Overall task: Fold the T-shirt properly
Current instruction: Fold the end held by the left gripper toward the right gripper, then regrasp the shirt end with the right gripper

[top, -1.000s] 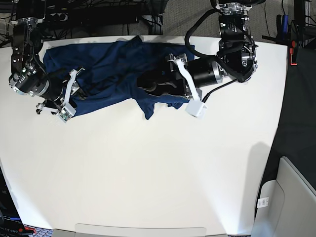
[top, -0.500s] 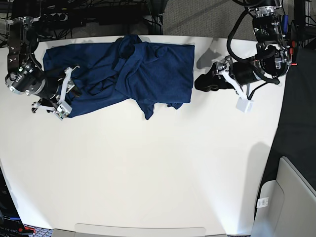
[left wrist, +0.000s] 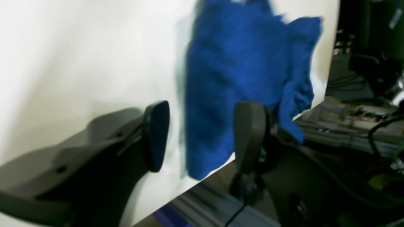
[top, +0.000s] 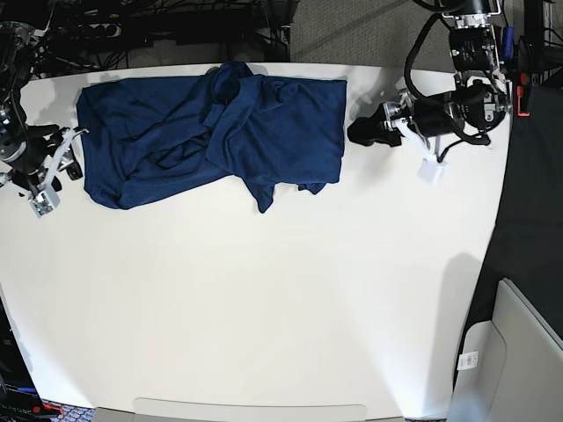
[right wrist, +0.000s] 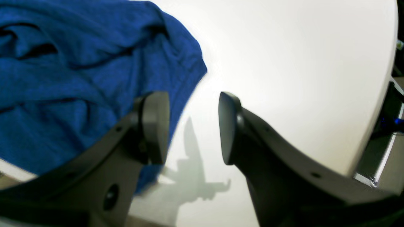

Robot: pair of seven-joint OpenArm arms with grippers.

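The dark blue T-shirt [top: 211, 136] lies rumpled along the far edge of the white worktop [top: 264, 299], sleeves bunched over its middle. The left gripper [top: 368, 132] hangs just right of it, jaws wide and empty; the right gripper [top: 63, 158] sits just left, jaws also apart, holding nothing. Cables [top: 167, 31] crowd the floor beyond.

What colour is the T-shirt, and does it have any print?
Plain dark blue T-shirt, no print; clearest in the base view.
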